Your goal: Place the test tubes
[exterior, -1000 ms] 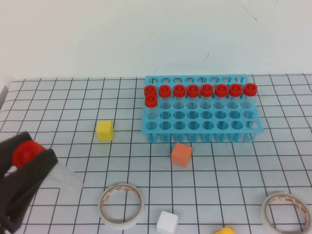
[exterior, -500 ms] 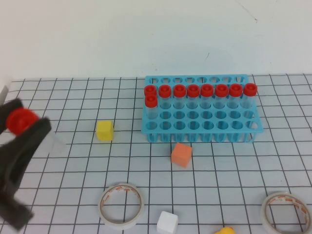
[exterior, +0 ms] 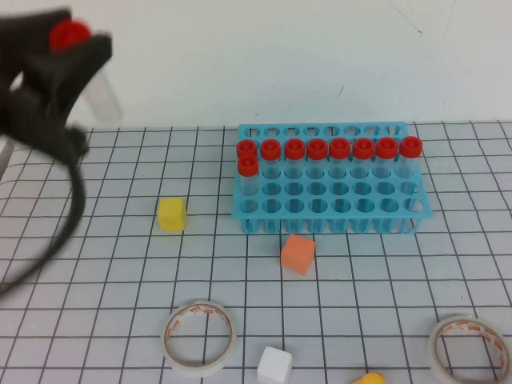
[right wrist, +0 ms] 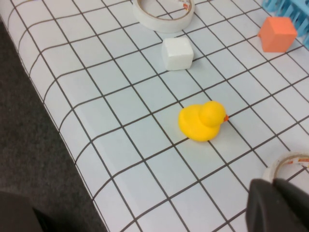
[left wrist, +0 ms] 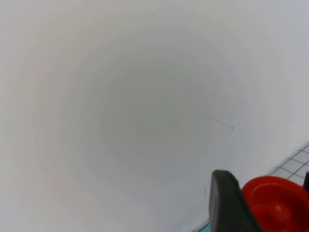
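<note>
High at the far left, my left gripper (exterior: 76, 50) is shut on a clear test tube (exterior: 102, 96) just under its red cap (exterior: 70, 34), well above the table. The left wrist view has that cap (left wrist: 282, 205) pinched beside a dark finger (left wrist: 226, 203), with the white wall behind. The blue rack (exterior: 332, 206) stands at centre right and holds several red-capped tubes (exterior: 328, 149) in a row, plus one more tube (exterior: 248, 167) in front at the row's left end. My right gripper (right wrist: 276, 195) is shut and empty, low over the table's near right part.
A yellow cube (exterior: 171, 214) lies left of the rack, and an orange cube (exterior: 298, 254) and a white cube (exterior: 274, 365) lie in front of the rack. Tape rolls sit at front centre (exterior: 199, 337) and front right (exterior: 470, 348). A yellow duck (right wrist: 202, 121) lies near the front edge.
My left gripper has lifted the test tube from low at the front left to high at the back left. The rack and the loose objects have not moved.
</note>
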`<state>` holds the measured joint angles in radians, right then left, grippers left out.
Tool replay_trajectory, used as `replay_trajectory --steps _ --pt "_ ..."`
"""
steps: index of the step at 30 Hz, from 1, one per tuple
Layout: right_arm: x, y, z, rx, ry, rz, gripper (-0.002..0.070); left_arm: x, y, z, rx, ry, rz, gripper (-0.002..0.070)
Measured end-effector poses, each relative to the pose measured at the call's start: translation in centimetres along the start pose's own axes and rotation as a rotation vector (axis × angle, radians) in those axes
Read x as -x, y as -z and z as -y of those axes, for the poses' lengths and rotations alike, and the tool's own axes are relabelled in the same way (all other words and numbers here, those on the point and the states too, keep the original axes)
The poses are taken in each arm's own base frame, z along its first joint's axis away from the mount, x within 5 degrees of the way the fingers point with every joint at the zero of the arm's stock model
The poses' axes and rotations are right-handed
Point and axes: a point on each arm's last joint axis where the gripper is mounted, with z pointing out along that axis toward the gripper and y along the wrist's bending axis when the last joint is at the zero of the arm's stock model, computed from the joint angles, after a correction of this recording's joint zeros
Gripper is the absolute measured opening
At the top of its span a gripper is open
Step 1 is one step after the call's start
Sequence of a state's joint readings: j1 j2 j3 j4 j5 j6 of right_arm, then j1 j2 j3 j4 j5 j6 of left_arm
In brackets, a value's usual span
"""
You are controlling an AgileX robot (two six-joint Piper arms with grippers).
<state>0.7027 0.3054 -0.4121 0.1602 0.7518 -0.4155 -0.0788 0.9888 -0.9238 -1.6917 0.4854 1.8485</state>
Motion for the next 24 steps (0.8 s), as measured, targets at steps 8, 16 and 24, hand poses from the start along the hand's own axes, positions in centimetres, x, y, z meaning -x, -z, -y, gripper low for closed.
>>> replay_trajectory --steps 8,16,24 --pt "0.0 0.0 0.0 0.001 -0.003 0.000 -0.0001 1.5 -5.1 2.1 -0.134 0.071 0.015 0.0262" --pt "0.0 0.0 0.0 0.001 -0.003 0.000 -0.0001 0.7 -6.8 4.8 -0.074 0.111 -0.063 0.0262" --pt "0.0 0.0 0.0 0.001 -0.005 0.000 -0.0001 0.4 -6.7 9.5 0.025 0.176 -0.028 0.0262"
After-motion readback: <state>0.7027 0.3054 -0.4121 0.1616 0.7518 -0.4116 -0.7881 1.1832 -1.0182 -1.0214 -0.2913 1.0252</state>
